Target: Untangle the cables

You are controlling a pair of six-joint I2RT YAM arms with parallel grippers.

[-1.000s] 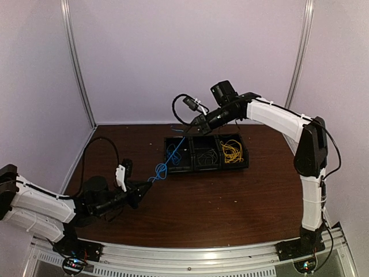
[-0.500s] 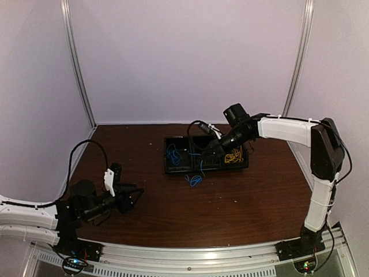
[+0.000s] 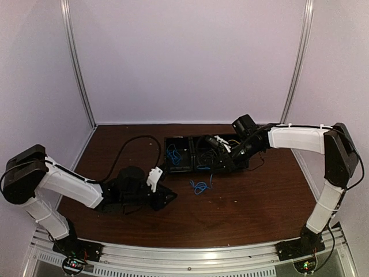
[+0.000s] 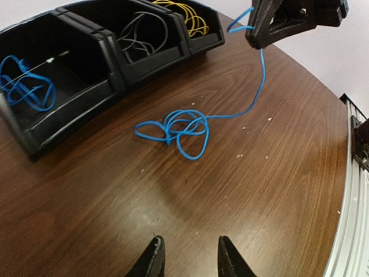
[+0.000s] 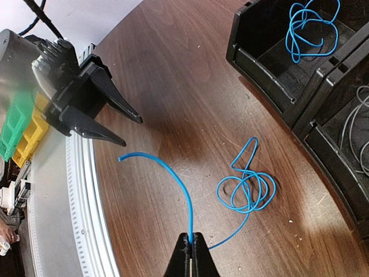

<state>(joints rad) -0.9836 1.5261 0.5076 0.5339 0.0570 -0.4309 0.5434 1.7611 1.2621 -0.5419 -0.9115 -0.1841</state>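
A blue cable [image 3: 199, 186] lies in a loose coil on the table in front of the black tray; it shows in the left wrist view [image 4: 179, 127] and the right wrist view [image 5: 248, 187]. My right gripper [image 5: 190, 238] is shut on one end of it, above the table near the tray [image 3: 216, 154]. A second blue cable [image 3: 172, 153] lies in the tray's left bin, dark cables [image 4: 144, 32] in the middle bin, yellow cables [image 4: 190, 17] in the right bin. My left gripper [image 4: 187, 248] is open and empty, low over the table, left of the coil [image 3: 168, 198].
The black three-bin tray [image 3: 179, 168] stands at the table's middle back. A thick black arm cable [image 3: 135, 144] loops over the table at the left. The table's metal front rail [image 5: 75, 190] runs along the table's front edge.
The left arm has swung right toward the coil. The right gripper has lowered and moved right, with the blue cable's end in it; the coil now lies on the table.
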